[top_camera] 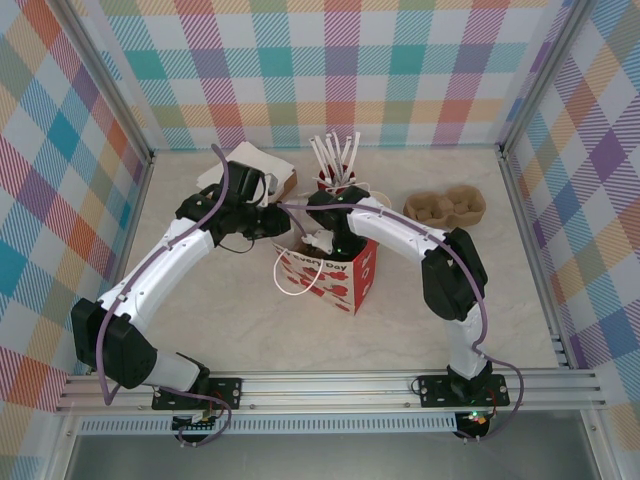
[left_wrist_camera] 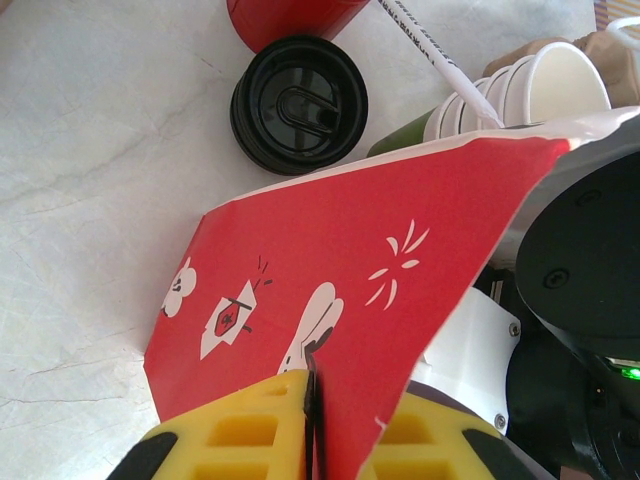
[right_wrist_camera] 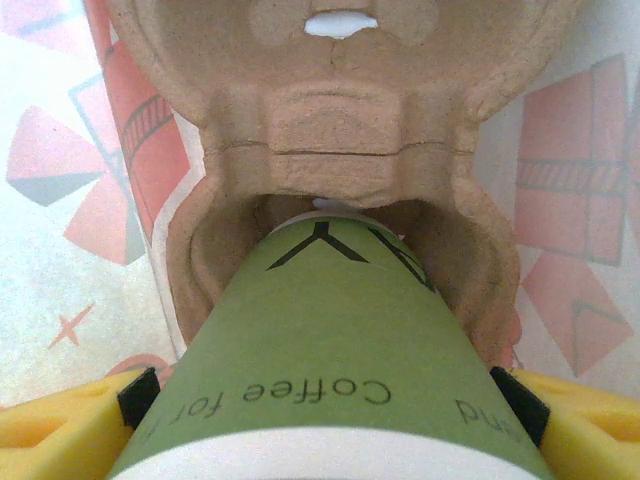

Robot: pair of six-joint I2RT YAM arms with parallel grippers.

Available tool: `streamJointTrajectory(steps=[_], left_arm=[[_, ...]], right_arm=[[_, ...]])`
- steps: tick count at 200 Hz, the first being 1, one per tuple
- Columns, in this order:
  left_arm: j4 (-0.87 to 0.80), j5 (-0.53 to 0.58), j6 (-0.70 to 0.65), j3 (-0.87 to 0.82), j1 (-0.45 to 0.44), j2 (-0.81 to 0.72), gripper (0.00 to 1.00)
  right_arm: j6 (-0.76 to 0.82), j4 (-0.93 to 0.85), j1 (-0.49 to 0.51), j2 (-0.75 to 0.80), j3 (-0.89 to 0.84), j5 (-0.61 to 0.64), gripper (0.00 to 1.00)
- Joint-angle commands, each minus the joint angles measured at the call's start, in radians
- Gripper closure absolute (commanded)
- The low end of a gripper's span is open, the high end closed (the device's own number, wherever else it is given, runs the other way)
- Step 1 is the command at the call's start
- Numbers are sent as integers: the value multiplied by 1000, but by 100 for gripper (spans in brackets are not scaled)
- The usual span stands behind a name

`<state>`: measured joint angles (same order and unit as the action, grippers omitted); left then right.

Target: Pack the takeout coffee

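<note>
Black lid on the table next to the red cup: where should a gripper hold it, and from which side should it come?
Probably best to come straight down from above and pinch the black lid across its outer rim. It lies flat, top side up, so only the round edge offers a hold. Close on the sides away from the red cup and the bag, which crowd it.

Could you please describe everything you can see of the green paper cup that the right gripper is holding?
The green paper cup looks matte, printed with dark lettering reading "Coffee for", with a cream-white band at its wide near end. The right gripper is shut on it, its yellow fingers pressing both sides. The cup's narrow base points into a pocket of the brown moulded-pulp carrier, with the walls of the red-and-white paper bag around it.
</note>
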<state>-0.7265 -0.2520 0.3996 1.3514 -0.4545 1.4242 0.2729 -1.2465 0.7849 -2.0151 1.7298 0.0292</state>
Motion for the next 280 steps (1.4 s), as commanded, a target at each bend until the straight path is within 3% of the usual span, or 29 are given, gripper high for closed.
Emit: streamJointTrajectory(steps=[1, 280], left_arm=[[14, -15, -13, 27, 4, 2, 87], [3, 2, -14, 32, -1, 9, 87]], right_arm=[[-3, -58, 1, -30, -13, -12, 32], [1, -31, 1, -52, -29, -15, 32]])
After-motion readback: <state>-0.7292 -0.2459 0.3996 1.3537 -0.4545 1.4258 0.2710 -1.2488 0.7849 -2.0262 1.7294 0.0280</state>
